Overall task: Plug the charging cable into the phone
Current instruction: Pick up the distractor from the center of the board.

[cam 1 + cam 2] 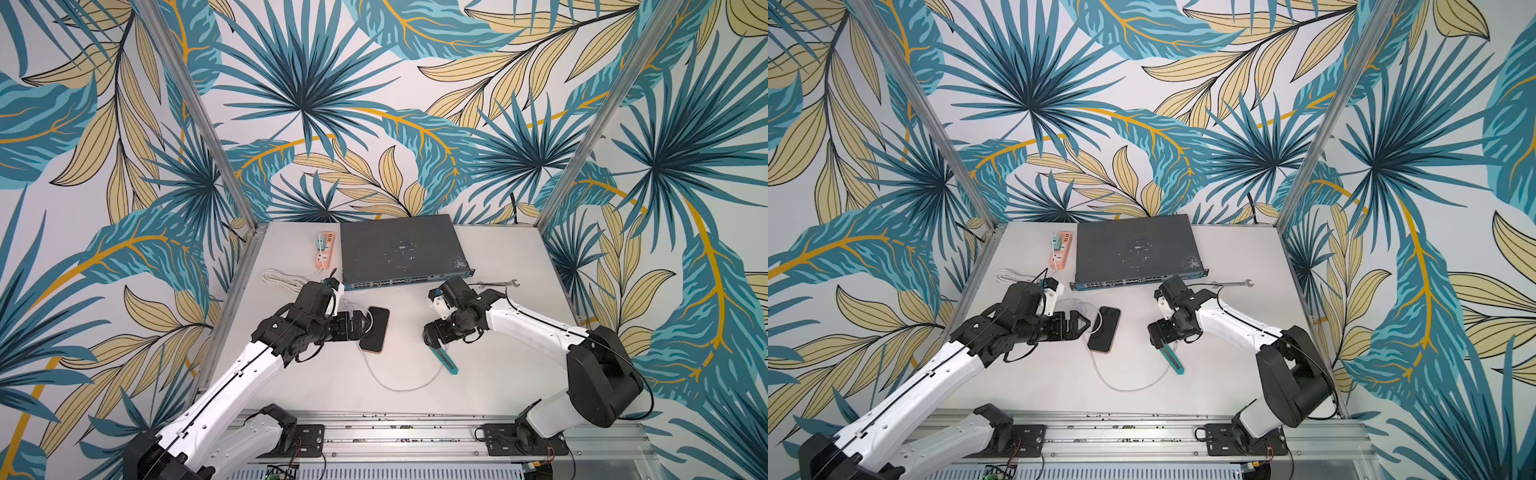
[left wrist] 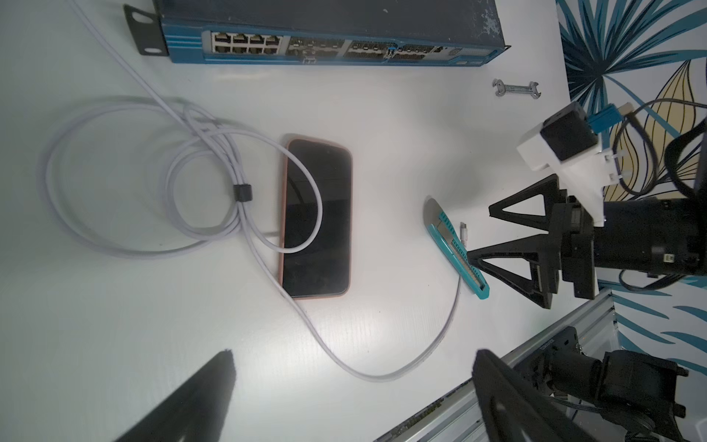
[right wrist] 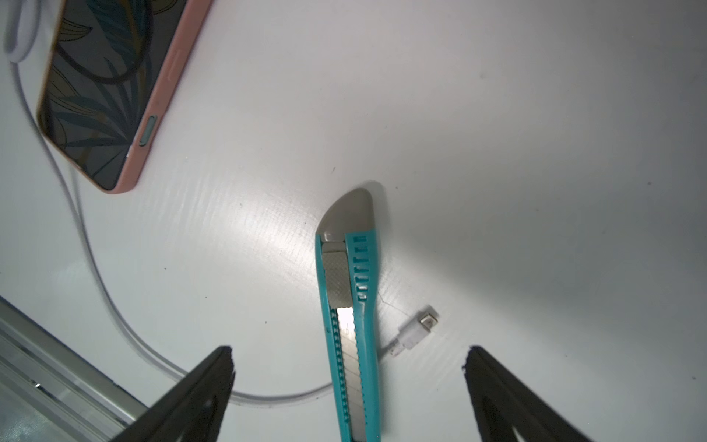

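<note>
One cable plug (image 3: 417,331), just beside right tool (image 3: 349,348)

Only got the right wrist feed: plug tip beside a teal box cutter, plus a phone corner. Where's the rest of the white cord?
Observer: The thin white charging cable coils beside the black-screened, pink-rimmed phone, and one loop lies across the screen.
Operator: Coil loose?
Observer: Not entirely. A small dark clip holds several strands together.
Operator: Left gripper?
Observer: The left gripper hangs open and empty on the coil's side of the phone.
</note>
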